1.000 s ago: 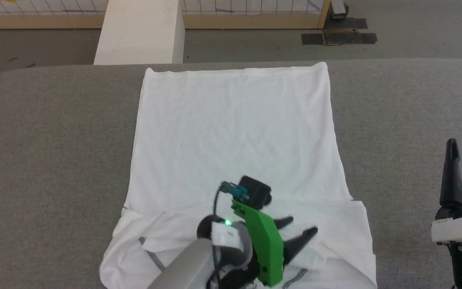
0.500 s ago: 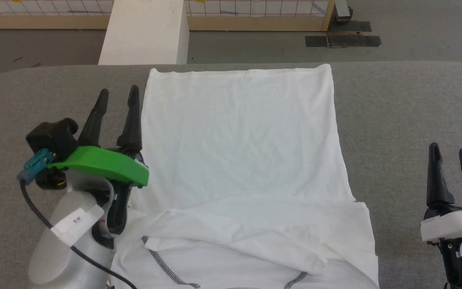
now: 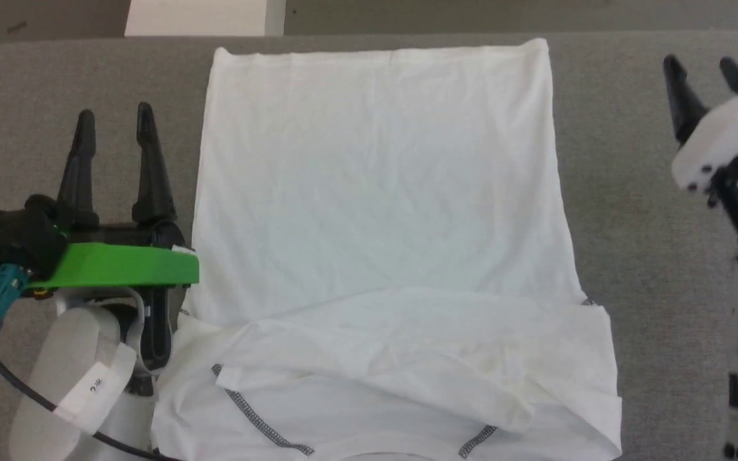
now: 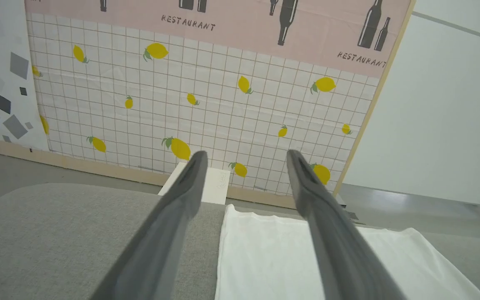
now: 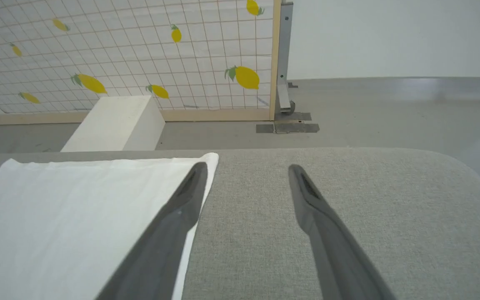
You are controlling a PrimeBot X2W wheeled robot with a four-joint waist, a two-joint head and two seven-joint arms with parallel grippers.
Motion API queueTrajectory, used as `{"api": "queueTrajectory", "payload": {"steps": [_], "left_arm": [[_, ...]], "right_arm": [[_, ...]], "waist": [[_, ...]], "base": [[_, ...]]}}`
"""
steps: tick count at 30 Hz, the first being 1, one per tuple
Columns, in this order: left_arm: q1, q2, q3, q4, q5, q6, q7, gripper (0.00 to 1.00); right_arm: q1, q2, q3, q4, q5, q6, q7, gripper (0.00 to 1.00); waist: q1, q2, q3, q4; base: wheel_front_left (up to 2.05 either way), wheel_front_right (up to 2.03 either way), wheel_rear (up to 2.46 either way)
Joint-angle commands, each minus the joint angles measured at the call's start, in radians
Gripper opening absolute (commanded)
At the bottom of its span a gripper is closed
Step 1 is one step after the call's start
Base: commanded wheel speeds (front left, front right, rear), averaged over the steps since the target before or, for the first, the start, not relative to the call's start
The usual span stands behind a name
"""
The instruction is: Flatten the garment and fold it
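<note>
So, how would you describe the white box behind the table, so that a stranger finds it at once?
Start at the lemon-printed grid wall. On the floor between it and the far edge of the grey padded table stands the white box. It is a rigid block with sharp corners, unlike the soft white T-shirt lying on the table.

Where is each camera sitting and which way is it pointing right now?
Head view: above, looking down on the garment spread on the grey table; left end effector and right end effector flank it, both open.
Left wrist view: low beside the garment's left edge, facing the lemon-print wall; left fingers show.
Right wrist view: low at the garment's right edge, facing the same wall; right fingers show.
Shared: both wrist views catch the white box beyond the table.
</note>
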Motion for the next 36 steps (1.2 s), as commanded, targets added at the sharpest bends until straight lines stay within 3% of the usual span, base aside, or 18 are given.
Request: {"api": "queueTrajectory", "payload": {"steps": [1,11,18,26,27,29,36], "left_arm": [[-0.022,-0.003,0.009,-0.023,0.011,0.007,-0.006,1.00],[-0.110,-0.032,0.008,-0.106,0.024,-0.004,-0.007,1.00],[-0.113,-0.039,0.018,-0.117,0.030,-0.014,-0.007,1.00],[-0.126,-0.046,0.021,-0.118,0.038,-0.033,-0.007,1.00],[-0.133,-0.044,0.020,-0.116,0.038,-0.036,-0.007,1.00],[-0.154,-0.034,0.021,-0.113,0.034,-0.044,0.001,1.00],[-0.357,0.053,0.030,-0.062,0.001,-0.094,0.150,1.00]], "right_arm": [[-0.068,-0.007,0.005,0.026,-0.019,-0.001,0.047,1.00],[-0.489,-0.016,-0.005,0.228,-0.179,-0.001,0.461,1.00],[-0.587,-0.027,0.035,0.261,-0.263,-0.001,0.673,1.00],[-0.599,-0.039,0.065,0.250,-0.251,-0.001,0.839,1.00],[-0.597,-0.038,0.061,0.243,-0.245,-0.001,0.855,0.55],[-0.595,-0.034,0.059,0.224,-0.234,-0.001,0.863,0.00],[-0.602,-0.042,0.087,0.172,-0.215,-0.001,0.834,0.00]], "waist": [[0.0000,0.0000,0.138,0.040],[0.0000,0.0000,0.339,0.143],[0.0000,0.0000,0.401,0.173],[0.0000,0.0000,0.433,0.180],[0.0000,0.0000,0.435,0.178],[0.0000,0.0000,0.437,0.174],[0.0000,0.0000,0.435,0.138]], "base": [[0.00,0.00,0.00],[0.00,0.00,0.00],[0.00,0.00,0.00],[0.00,0.00,0.00],[0.00,0.00,0.00],[0.00,0.00,0.00],[0.00,0.00,0.00]]}}
